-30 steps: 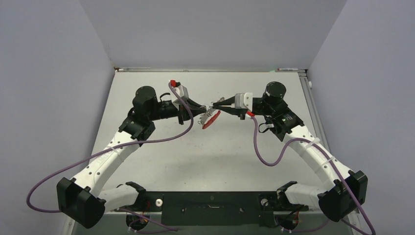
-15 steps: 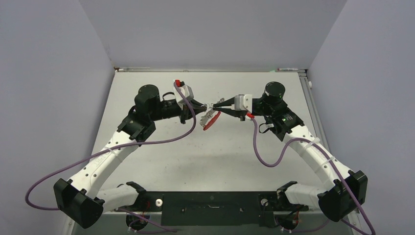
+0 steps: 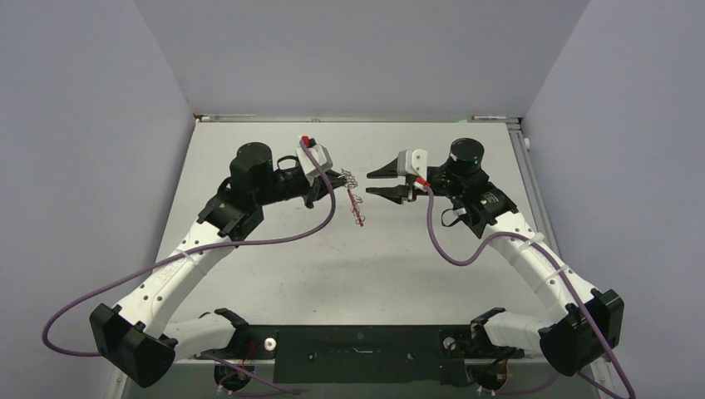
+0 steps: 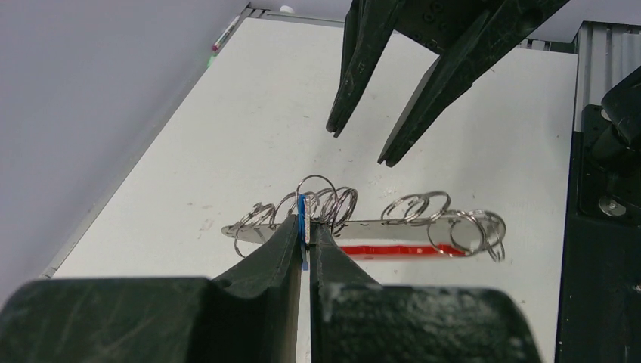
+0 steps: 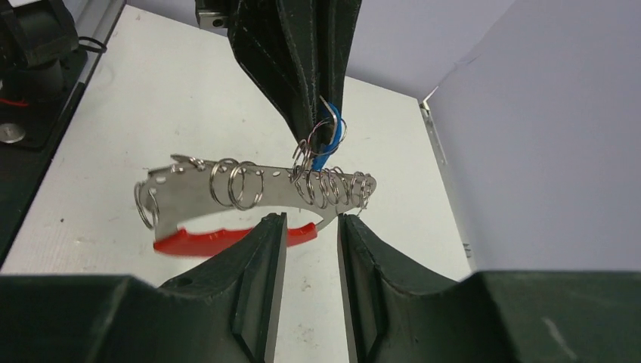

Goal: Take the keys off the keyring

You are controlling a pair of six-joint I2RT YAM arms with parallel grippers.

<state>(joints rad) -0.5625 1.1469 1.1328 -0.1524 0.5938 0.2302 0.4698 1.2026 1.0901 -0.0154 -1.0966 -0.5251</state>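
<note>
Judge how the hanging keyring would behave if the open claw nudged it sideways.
It would probably swing, since the keyring seems to hang only from the blue key pinched in the left claw. It looks stiff: it keeps its flat arc unsupported. The wire loops hang loose, so they would likely shift.

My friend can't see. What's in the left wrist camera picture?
The left gripper pinches a blue key, and the keyring, a silver and red strip with wire loops, hangs from it above the white table. The right gripper is open beyond it, not touching.
</note>
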